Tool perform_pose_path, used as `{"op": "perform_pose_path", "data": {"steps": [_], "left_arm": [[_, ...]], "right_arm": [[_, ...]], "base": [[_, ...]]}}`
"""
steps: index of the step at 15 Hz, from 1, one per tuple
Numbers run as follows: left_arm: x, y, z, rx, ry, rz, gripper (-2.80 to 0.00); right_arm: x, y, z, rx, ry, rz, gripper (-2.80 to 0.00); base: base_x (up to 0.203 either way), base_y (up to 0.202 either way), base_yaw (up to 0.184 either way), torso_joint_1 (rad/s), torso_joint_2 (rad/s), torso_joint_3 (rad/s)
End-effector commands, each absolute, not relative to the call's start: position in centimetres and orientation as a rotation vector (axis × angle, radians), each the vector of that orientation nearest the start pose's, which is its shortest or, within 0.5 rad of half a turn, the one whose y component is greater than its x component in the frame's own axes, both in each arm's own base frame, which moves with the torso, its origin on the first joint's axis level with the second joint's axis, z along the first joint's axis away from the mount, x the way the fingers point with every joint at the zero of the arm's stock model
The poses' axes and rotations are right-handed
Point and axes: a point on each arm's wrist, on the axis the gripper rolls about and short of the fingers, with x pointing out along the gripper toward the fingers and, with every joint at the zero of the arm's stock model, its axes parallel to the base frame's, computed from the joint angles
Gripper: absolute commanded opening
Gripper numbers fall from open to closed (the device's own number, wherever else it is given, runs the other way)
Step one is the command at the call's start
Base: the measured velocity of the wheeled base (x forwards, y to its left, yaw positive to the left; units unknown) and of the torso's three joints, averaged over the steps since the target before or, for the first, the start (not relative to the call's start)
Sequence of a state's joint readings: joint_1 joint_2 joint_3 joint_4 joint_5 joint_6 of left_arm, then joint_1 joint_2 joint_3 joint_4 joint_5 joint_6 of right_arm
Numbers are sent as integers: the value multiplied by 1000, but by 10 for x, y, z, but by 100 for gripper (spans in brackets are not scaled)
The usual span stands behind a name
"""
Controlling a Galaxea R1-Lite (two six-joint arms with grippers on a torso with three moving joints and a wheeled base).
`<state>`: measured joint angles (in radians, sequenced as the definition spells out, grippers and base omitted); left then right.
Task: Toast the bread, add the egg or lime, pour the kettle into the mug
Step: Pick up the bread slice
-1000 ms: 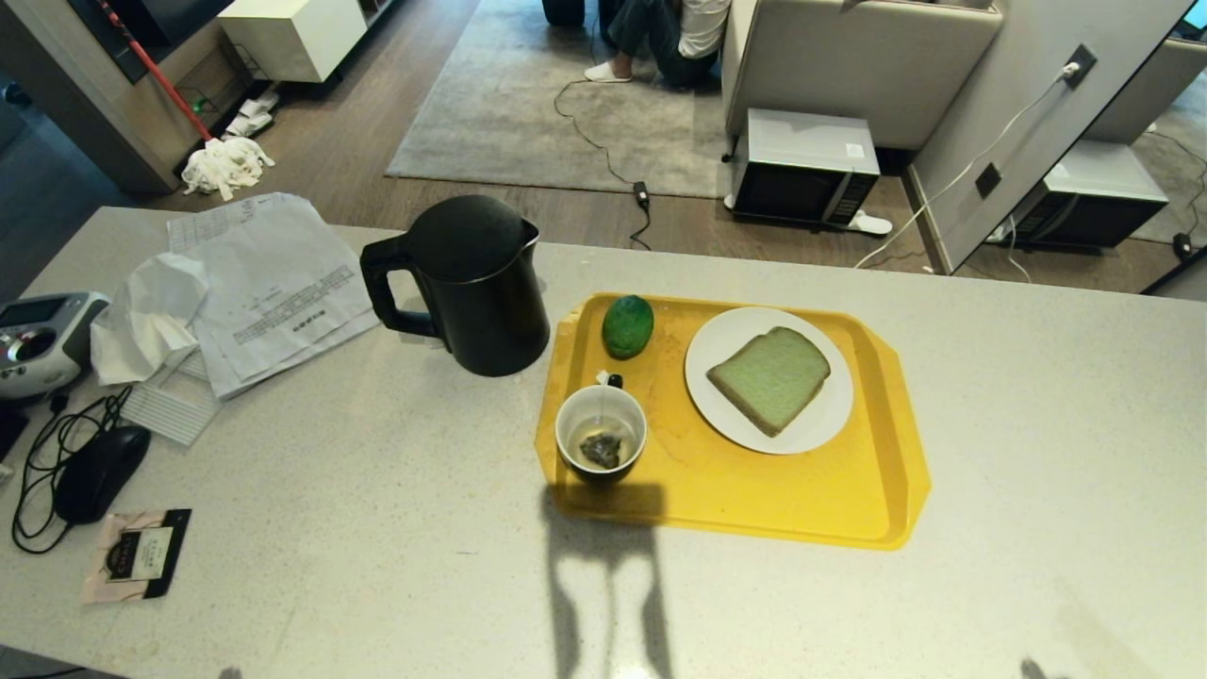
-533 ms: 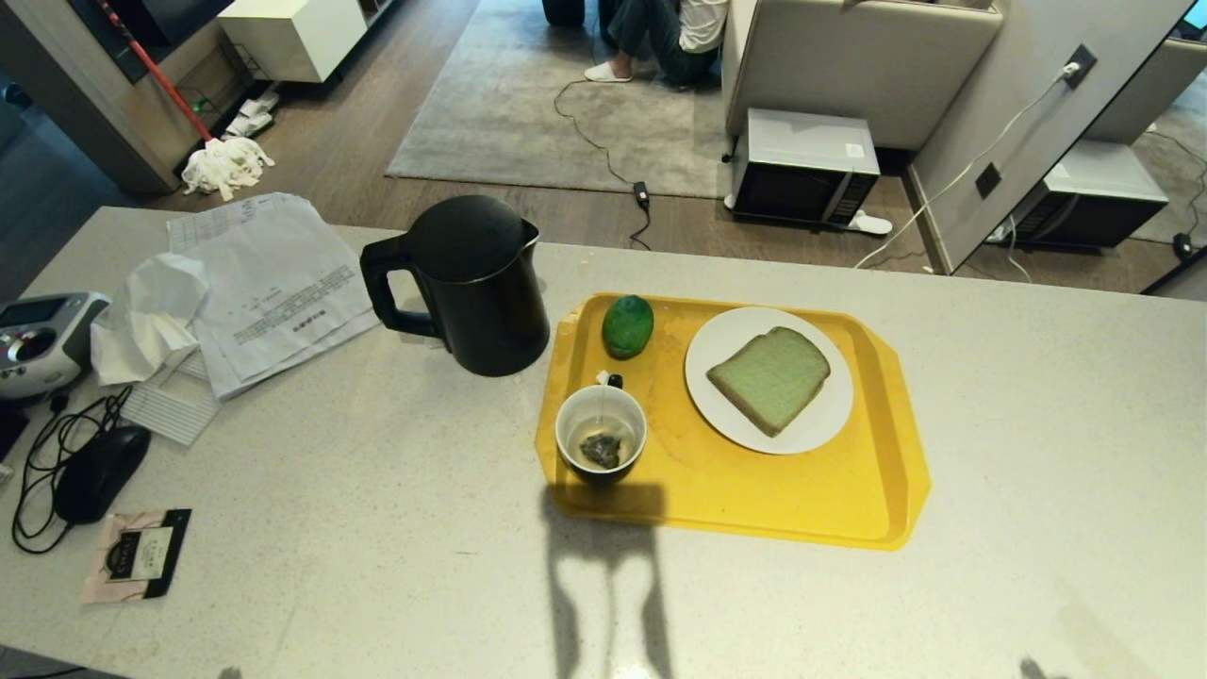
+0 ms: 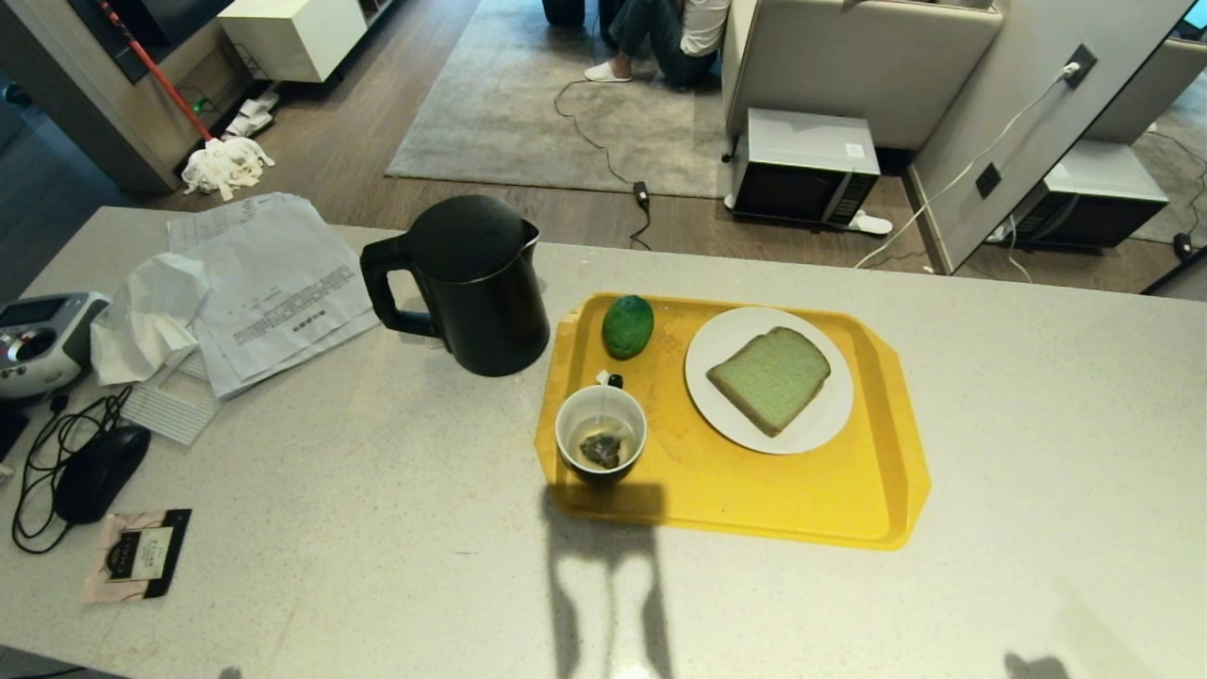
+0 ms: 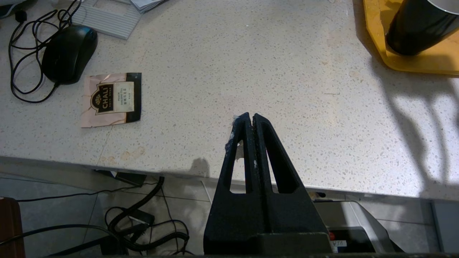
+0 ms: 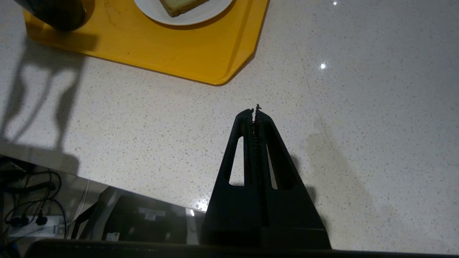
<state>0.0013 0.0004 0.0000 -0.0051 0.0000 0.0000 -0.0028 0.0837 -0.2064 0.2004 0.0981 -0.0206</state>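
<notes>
A tall black kettle (image 3: 471, 283) stands on the pale counter, just left of a yellow tray (image 3: 754, 500). On the tray lie a green lime (image 3: 627, 326), a dark mug (image 3: 601, 443) with a tea bag inside, and a white plate (image 3: 726, 339) bearing the pale green bread (image 3: 768, 377). The egg is out of view. Neither gripper shows in the head view. My left gripper (image 4: 250, 116) is shut and empty over the counter's near edge, the mug (image 4: 419, 25) far off. My right gripper (image 5: 254, 111) is shut and empty near the tray's corner (image 5: 215, 71).
Papers (image 3: 273, 283), a grey device (image 3: 38, 339), a black mouse (image 3: 99, 471) with its cable and a tea sachet (image 3: 137, 554) lie on the counter's left. Beyond the counter a microwave (image 3: 801, 165) stands on the floor and a person (image 3: 669, 38) sits on the rug.
The small shadow at the counter's near right edge has grown and shifted a little. Nothing on the counter has moved.
</notes>
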Motion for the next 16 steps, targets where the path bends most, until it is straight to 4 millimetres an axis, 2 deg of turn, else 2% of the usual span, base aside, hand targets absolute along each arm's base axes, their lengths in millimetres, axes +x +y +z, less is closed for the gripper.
{"op": "perform_pose_path", "data": {"steps": [1, 3, 5, 8, 13, 16], "left_arm": [[-23, 0, 76, 0, -7, 2, -280], [-23, 0, 76, 0, -7, 2, -280], [-23, 0, 76, 0, -8, 2, -280], [-23, 0, 76, 0, -6, 2, -280], [-23, 0, 76, 0, -6, 2, -280], [-23, 0, 76, 0, -8, 2, -280]], "right_arm": [[-26, 2, 126, -15, 125, 104, -280], [-14, 2, 142, -11, 185, 106, -280], [7, 2, 167, -4, 262, 103, -280], [49, 2, 200, 2, 368, 88, -280], [125, 3, 235, -6, 497, 57, -280], [149, 5, 266, 19, 615, 111, -280]], "base": [[0, 0, 0, 0, 0, 0], [0, 0, 0, 0, 0, 0], [0, 0, 0, 0, 0, 0], [0, 0, 0, 0, 0, 0], [0, 0, 0, 0, 0, 0], [0, 0, 0, 0, 0, 0]]}}
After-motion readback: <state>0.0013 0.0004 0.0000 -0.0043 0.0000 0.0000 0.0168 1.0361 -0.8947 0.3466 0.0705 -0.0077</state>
